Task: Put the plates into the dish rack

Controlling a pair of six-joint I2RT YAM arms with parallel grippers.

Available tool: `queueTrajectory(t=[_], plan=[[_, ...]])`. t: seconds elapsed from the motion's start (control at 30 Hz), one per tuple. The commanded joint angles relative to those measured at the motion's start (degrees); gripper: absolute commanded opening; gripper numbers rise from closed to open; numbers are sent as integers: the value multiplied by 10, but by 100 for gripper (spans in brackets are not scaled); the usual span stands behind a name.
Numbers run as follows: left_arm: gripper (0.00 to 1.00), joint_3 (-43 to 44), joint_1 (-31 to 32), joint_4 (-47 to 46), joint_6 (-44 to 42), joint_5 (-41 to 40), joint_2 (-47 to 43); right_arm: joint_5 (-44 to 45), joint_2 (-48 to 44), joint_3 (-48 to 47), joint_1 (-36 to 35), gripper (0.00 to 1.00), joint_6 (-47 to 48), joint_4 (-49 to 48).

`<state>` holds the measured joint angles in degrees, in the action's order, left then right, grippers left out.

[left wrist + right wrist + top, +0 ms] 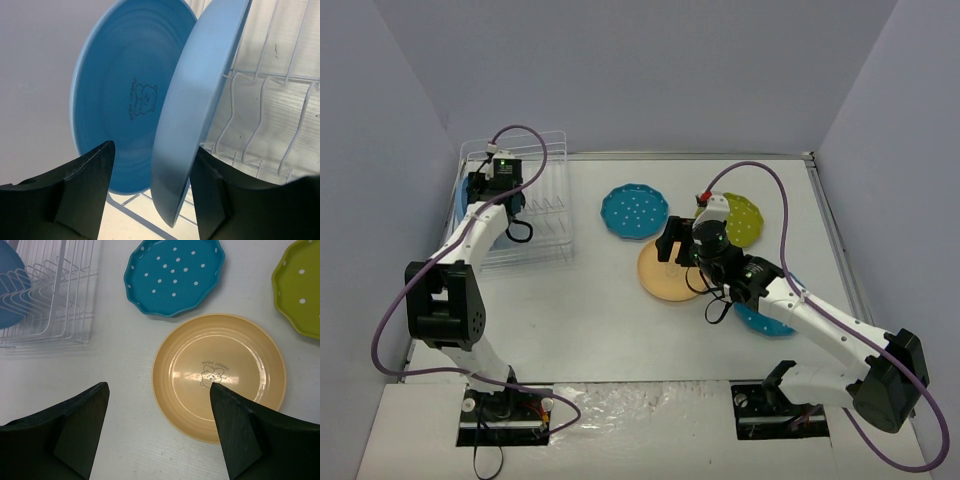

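Observation:
Two plain light blue plates stand upright in the white wire dish rack (260,125): a far one (125,90) and a near one (195,110). My left gripper (152,146) straddles the near plate's lower rim with its jaws open; the left finger (85,185) is well clear of the plate. On the table lie a teal dotted plate (175,275), an orange-yellow plate (220,375) and a lime green dotted plate (300,285). My right gripper (159,385) hangs open over the orange-yellow plate's left rim, holding nothing.
From above, the dish rack (545,215) sits at the back left with the left gripper (510,200) over it. The right gripper (672,245) is mid-table. A second teal plate (760,320) lies partly under the right arm. Grey walls enclose the table.

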<state>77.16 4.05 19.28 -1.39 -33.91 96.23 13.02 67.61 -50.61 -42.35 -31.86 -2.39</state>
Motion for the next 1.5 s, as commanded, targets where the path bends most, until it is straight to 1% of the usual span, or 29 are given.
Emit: queueTrajectory(t=[0.0,0.1,0.37,0.7,0.9,1.07,1.17,1.23,1.3,1.33,1.37,1.47], plan=[[57,42,0,5,7,-13,-31,2,-8,-6,2,78,-5,-35],[58,53,0,17,24,-14,-37,0,-7,-7,2,78,-7,-35],[59,87,1,46,25,-13,-76,-5,-3,-7,2,78,-9,-38],[59,122,-1,72,30,-38,-73,-12,-1,-5,2,78,-11,-42],[59,114,0,75,40,-24,-81,-9,-2,0,2,78,-12,-41],[59,138,13,105,62,19,-105,15,4,4,3,78,-15,-34],[59,160,41,149,78,92,-133,50,15,6,12,78,-32,-3],[59,169,75,164,81,124,-142,60,16,13,16,78,-48,5],[59,164,127,185,100,163,-162,83,10,28,23,79,-76,21],[59,164,128,185,100,164,-171,88,10,28,27,79,-76,21],[59,145,161,183,113,200,-180,94,3,43,30,79,-96,37],[59,95,214,156,153,240,-224,90,-10,84,44,77,-140,44]])
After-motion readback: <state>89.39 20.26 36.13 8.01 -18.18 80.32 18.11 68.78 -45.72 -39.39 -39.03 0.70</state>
